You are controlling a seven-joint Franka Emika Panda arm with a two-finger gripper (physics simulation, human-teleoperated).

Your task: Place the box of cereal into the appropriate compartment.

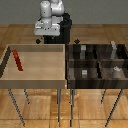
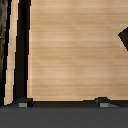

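Observation:
The box of cereal [image 1: 17,60] is a small thin red box. It lies in the light wooden tray [image 1: 35,80], near the tray's wall on the exterior view's left. My gripper [image 1: 48,38] hangs above the tray's far edge, well away from the box and higher than it. In the wrist view my gripper [image 2: 62,103] is open and empty, with both fingertips [image 2: 22,102] set wide apart over a light wooden surface. A corner of the box shows at the wrist view's right edge.
A dark bin [image 1: 95,62] divided into several compartments stands on the exterior view's right, next to the tray. Small grey blocks [image 1: 84,73] sit in some compartments. A dark upright band [image 2: 20,50] crosses the wrist view. Both containers stand on thin legs above a wooden floor.

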